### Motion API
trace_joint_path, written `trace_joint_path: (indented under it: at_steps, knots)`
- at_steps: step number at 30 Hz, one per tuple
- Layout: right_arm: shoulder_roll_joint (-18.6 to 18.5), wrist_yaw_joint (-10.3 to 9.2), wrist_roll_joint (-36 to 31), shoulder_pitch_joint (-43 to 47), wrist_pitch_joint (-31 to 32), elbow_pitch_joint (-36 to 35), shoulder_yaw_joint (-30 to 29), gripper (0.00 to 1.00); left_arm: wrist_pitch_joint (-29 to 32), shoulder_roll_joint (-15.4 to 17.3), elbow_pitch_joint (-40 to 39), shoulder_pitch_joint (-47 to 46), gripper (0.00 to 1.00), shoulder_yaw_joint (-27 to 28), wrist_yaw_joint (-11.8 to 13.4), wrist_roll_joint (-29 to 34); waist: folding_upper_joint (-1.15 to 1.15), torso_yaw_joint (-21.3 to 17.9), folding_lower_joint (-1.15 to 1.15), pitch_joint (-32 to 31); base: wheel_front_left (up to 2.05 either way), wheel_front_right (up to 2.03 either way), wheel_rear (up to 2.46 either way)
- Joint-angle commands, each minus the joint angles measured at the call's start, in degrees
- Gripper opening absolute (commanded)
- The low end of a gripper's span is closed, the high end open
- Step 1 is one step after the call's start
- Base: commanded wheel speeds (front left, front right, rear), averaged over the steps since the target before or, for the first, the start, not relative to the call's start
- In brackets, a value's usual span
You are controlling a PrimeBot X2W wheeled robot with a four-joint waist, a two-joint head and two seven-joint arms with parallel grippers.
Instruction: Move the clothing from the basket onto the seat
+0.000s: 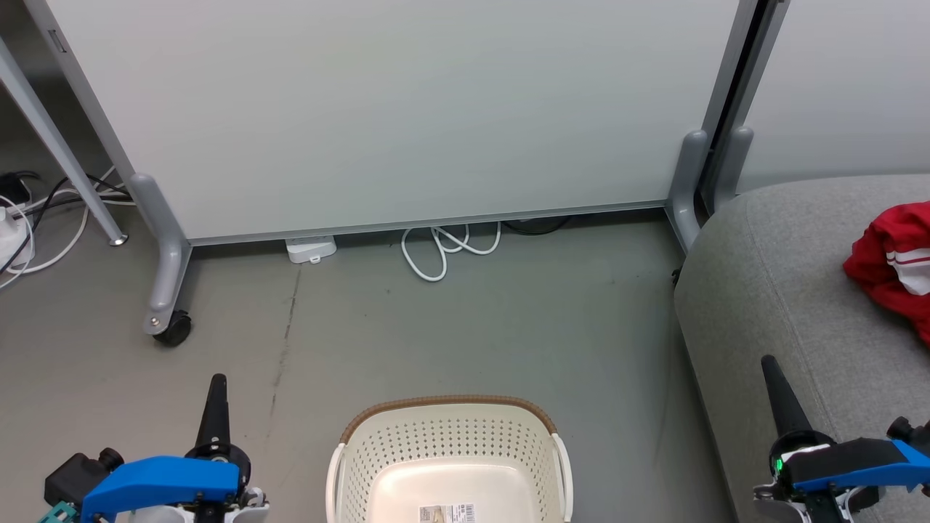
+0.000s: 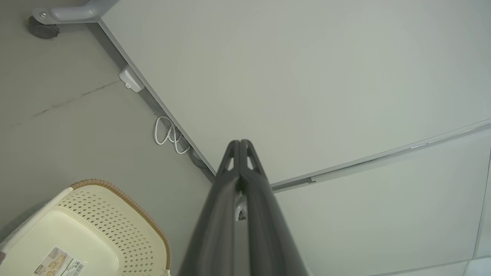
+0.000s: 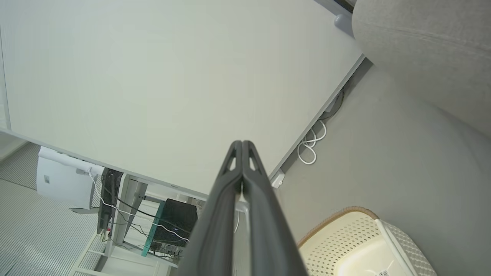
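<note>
At 7 and 5 o'clock, my left gripper [image 1: 216, 385] and right gripper [image 1: 769, 367] are pinched fully together, holding nothing. At 6, the basket [image 1: 447, 401] looks bare. The clothing [image 1: 883, 261] lies bunched on the seat [image 1: 785, 290] at 3; a careless right-arm swing could snag it and drag it off.

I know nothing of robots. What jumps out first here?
The bright red clothing lying on the grey seat at the right stands out most. Next, the cream basket on the floor at bottom centre, its visible bottom bare but for a label, flanked by the left gripper and right gripper, both shut.
</note>
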Motion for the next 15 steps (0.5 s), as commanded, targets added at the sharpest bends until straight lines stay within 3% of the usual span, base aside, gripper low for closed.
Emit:
trace_joint_path:
  at_steps: [1,15]
  knots:
    - [0.0,0.02,1.9,-1.4,0.5,-0.5,-0.2,0.00,0.5,0.1,-0.9,-1.7,0.00,0.5,0.2,-1.6,0.00,-0.1,0.00,0.0,0.00,0.00,0.00]
    - [0.3,0.02,9.5,-2.1,1.9,-0.4,-0.6,0.00,2.5,-0.1,-1.9,-2.4,0.00,1.8,0.3,-8.5,0.00,-0.4,0.00,0.3,0.00,0.00,0.00]
